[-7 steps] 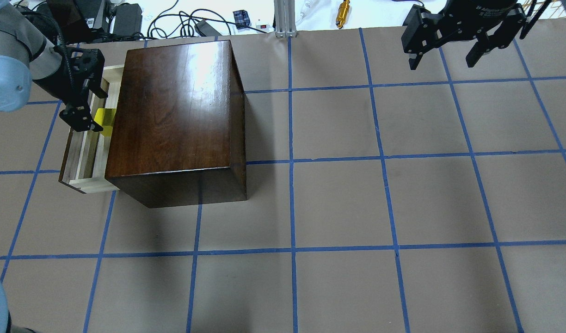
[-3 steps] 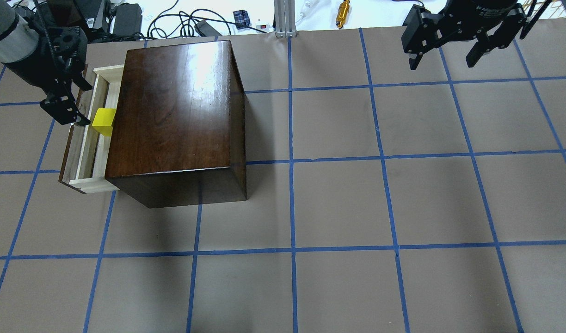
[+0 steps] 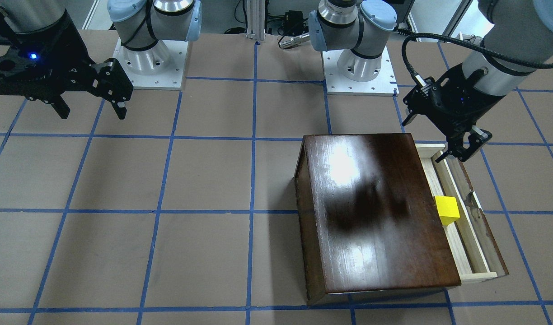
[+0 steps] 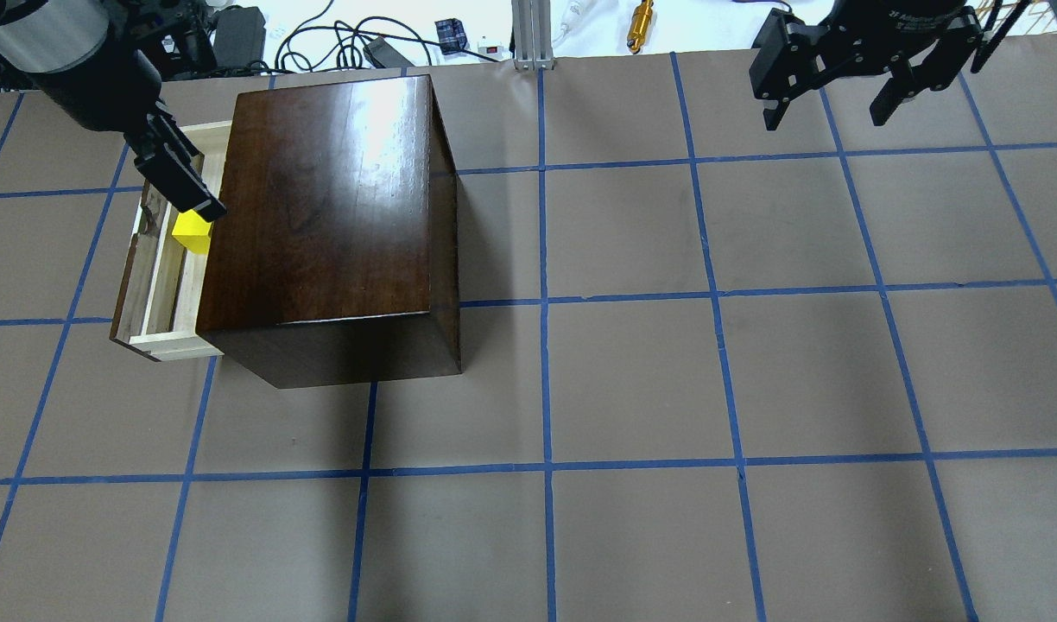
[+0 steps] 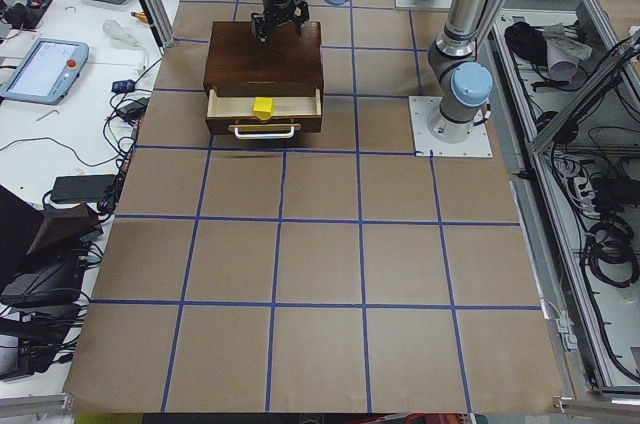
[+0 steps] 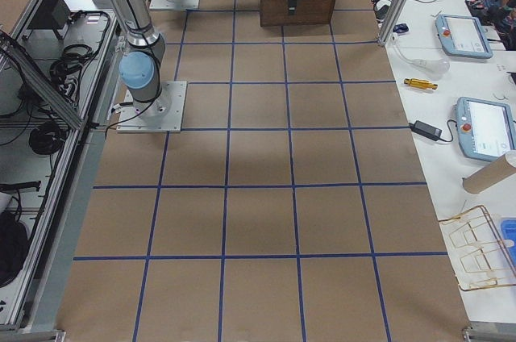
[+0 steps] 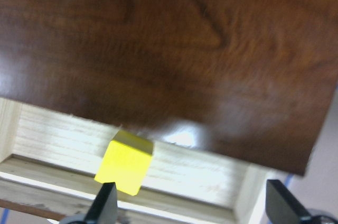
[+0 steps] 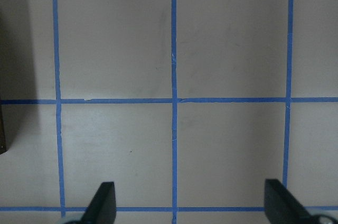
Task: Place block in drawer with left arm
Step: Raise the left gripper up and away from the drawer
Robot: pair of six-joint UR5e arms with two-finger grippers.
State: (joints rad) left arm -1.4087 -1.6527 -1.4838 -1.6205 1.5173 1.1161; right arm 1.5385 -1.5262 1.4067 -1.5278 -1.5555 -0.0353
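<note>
Your left claw (image 3: 455,153) hangs spread wide and empty above the open drawer (image 3: 477,275), so the release looks done. The block (image 7: 124,161) rests on the pale drawer floor, below the claw and toward one finger, touching neither, tucked against the cabinet (image 3: 376,212) front. It's a small, bright yellow cube with plain faces and crisp edges. Your right claw (image 3: 92,110), also spread and empty, sits well away over bare bench (image 3: 204,180), likely parked clear.
</note>
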